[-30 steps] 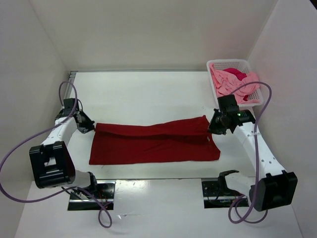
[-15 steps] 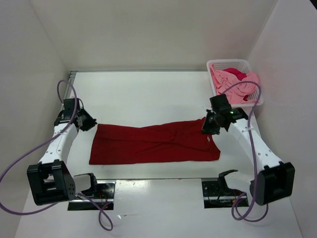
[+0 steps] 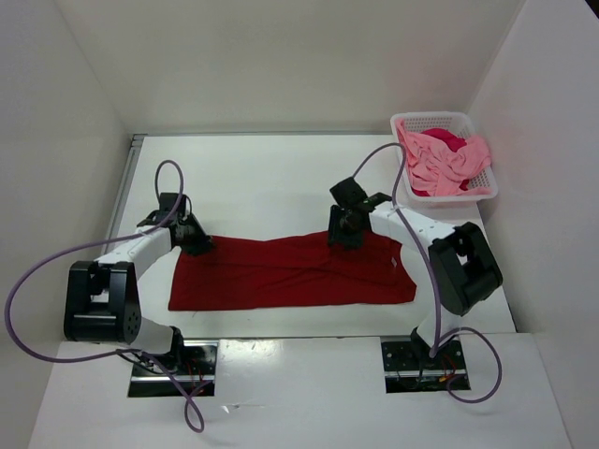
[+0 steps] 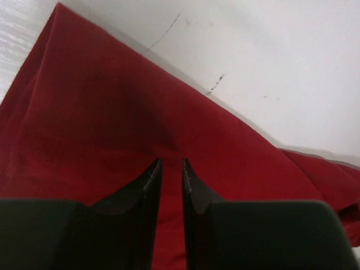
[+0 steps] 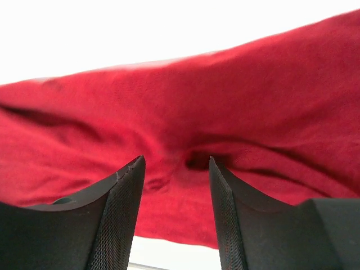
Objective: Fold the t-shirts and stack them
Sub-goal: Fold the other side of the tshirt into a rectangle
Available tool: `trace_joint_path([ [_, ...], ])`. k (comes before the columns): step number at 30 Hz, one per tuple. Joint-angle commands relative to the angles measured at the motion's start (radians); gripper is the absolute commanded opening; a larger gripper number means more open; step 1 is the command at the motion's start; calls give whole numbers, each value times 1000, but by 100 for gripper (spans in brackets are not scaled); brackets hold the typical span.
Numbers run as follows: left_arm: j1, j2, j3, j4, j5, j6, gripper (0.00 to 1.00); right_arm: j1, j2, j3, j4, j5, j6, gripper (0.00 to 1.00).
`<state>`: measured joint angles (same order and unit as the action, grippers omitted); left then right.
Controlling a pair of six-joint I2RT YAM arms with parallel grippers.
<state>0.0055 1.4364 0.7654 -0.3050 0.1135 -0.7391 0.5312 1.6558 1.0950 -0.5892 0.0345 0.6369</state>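
**Where the left gripper (image 4: 171, 163) hovers, the dark red shirt (image 3: 290, 271) lies flat**

Because its two black fingers are almost shut, the left gripper shows only a thin slit between them. Red cloth fills that slit, but that is only the dark red shirt lying behind it. The tips hover near the shirt's far left corner. Past them the cloth runs smooth up to a straight edge, and then the white desk (image 3: 271, 178) begins.

The right gripper (image 5: 175, 160) is part way open, with a wider gap between its fingers. Red cloth is bunched into a small dark pucker right between the tips. I cannot tell if the fingers are squeezing the cloth or only resting on it. This gripper sits on the shirt's far edge, a bit to the right of the middle.

The dark red shirt is spread out long and low across the near half of the desk, from one arm to the other.

Well apart from it, in the far right corner, stands a white basket (image 3: 440, 118). A light pink shirt (image 3: 440, 164) is heaped in it and hangs over the rim. A bright pink shirt (image 3: 447, 138) peeks out beside it.
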Motion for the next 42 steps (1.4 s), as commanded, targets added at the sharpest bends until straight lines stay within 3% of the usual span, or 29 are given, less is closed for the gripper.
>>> trace_joint_path([
  [1,1,-14,-12,46,25,-32,28,13,30,49,58,81,9,55],
  [5,1,-62,-12,18,-37,-32,30,38,42,49,49,120,0,53],
  [6,1,-71,-12,8,-46,-32,30,38,42,49,49,120,9,44],
  [8,20,-85,-12,-2,-55,-32,30,38,42,49,49,120,9,38],
  [9,30,-94,-12,-2,-55,-32,30,38,42,49,36,120,9,27],
  [12,42,-103,-12,-13,-41,-23,30,62,32,49,0,110,9,11],
  [15,51,-113,-12,-13,-41,-23,30,87,-30,8,-43,79,32,5],
  [25,79,-103,-2,-13,-21,-23,30,168,-194,-194,-54,-142,118,1],
  [26,79,-103,8,-13,-21,-23,30,180,-205,-208,-54,-154,142,12],
  [27,79,-94,8,-13,-21,-23,30,193,-215,-208,-44,-191,151,16],
  [30,100,-94,26,-13,-21,-23,30,222,-244,-221,-44,-272,162,21],
  [33,126,-94,26,-22,-21,-13,30,222,-270,-176,-107,-242,109,28],
  [35,140,-94,26,-22,-21,-13,30,144,-280,-127,-121,-208,75,30],
  [38,151,-94,3,-22,-21,-13,30,26,-280,-96,-75,-208,38,28],
  [42,174,-76,-6,-22,-21,-13,26,10,-232,-106,26,-196,38,7],
])
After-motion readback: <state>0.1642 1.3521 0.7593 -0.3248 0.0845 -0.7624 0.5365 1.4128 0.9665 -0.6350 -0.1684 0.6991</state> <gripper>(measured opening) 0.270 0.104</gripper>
